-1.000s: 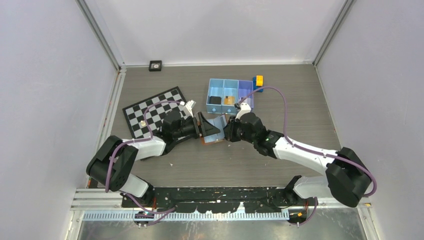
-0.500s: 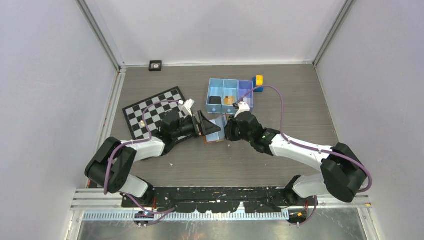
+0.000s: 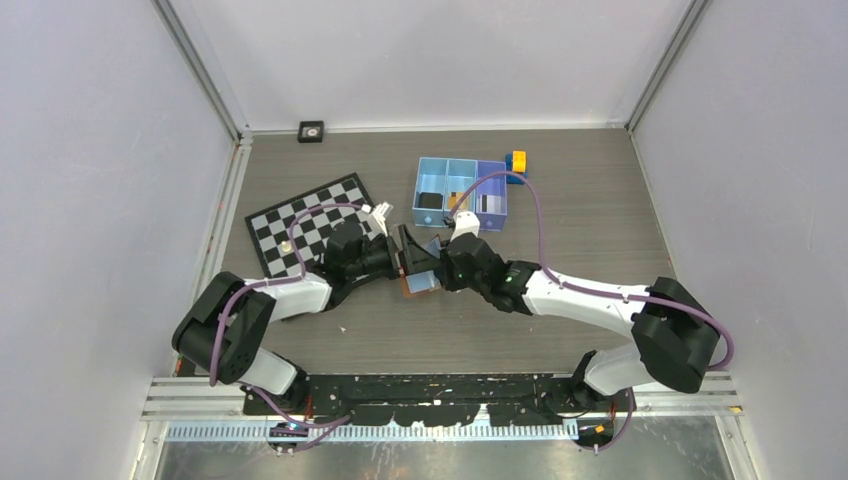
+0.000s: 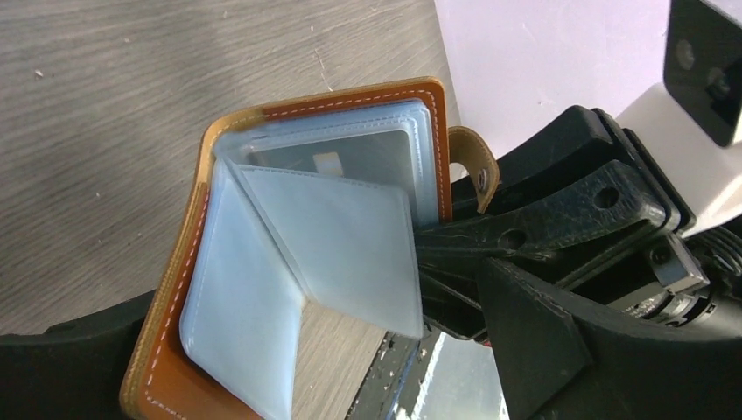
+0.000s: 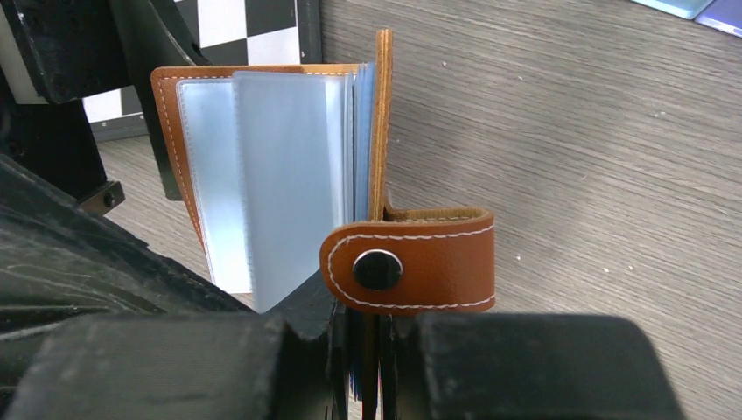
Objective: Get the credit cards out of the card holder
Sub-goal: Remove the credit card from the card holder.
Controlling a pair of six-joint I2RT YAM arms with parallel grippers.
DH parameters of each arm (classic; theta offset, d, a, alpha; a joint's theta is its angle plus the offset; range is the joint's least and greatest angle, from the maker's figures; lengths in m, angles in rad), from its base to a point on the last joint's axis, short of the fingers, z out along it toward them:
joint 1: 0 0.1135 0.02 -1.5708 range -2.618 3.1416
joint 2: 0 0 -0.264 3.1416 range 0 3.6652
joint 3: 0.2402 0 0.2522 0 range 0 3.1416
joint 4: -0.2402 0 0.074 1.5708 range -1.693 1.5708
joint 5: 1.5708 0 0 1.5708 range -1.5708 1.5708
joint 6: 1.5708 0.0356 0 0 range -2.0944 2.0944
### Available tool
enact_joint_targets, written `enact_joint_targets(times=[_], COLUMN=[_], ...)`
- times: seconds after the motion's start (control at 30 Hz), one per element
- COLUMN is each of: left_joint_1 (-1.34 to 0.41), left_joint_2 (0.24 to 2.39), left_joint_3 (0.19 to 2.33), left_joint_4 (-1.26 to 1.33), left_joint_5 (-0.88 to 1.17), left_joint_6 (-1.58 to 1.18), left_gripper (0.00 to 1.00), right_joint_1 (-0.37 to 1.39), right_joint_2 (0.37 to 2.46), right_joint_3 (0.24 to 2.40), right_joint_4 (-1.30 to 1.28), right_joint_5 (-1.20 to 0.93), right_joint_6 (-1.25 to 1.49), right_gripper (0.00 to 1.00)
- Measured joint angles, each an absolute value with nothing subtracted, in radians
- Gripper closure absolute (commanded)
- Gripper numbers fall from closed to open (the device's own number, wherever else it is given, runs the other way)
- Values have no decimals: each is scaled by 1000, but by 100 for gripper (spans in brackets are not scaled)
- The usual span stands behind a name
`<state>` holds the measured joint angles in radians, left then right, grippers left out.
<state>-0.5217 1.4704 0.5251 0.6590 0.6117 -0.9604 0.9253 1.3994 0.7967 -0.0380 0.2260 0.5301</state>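
Observation:
The brown card holder [image 3: 420, 279] is held open above the table between my two grippers, its pale blue plastic sleeves fanned out. My right gripper [image 3: 444, 268] is shut on its cover edge beside the snap strap [image 5: 407, 262], as the right wrist view [image 5: 376, 359] shows. My left gripper [image 3: 404, 262] is open, its fingers wide apart around the other cover and the sleeves [image 4: 350, 254]. A greyish card seems to show through the back sleeve [image 4: 337, 157]. A dark card [image 3: 430, 200] lies in the tray's left compartment.
The blue three-compartment tray [image 3: 447, 161] stands just behind the holder, with a yellow-and-blue block [image 3: 517, 162] at its right end. A checkerboard [image 3: 300, 225] lies to the left under the left arm. A small black square object [image 3: 311, 130] sits at the back edge.
My right gripper has turned, its fingers staying almost in place. The holder's opening has narrowed. The left arm has barely moved.

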Motion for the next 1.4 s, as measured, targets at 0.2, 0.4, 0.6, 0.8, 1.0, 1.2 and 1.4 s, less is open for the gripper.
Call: enact_joint_targets(times=[0.2, 0.4, 0.6, 0.8, 1.0, 1.2, 1.4], left_joint_1=[-524, -484, -453, -436, -418, -405, -403], left_joint_2=[1472, 1499, 1516, 1517, 1517, 1517, 1517], left_joint_3=[529, 532, 525, 507, 506, 506, 506], left_joint_4=[619, 628, 743, 809, 810, 804, 773], left_joint_5=[613, 610, 638, 651, 653, 652, 651], left_joint_6=[-951, -974, -1024, -1052, -1063, -1066, -1063], left_gripper=[45, 69, 95, 100, 100, 100, 100], right_joint_1=[950, 951, 862, 740, 675, 663, 663], right_joint_2=[1401, 1343, 1284, 1281, 1259, 1187, 1184], right_joint_3=[799, 773, 698, 622, 572, 545, 543], right_joint_4=[-53, -15, 113, 276, 363, 398, 405], right_joint_5=[286, 275, 110, -129, -223, -238, -238], right_joint_6=[510, 511, 563, 673, 744, 768, 771], right_gripper=[97, 98, 88, 54, 56, 66, 68])
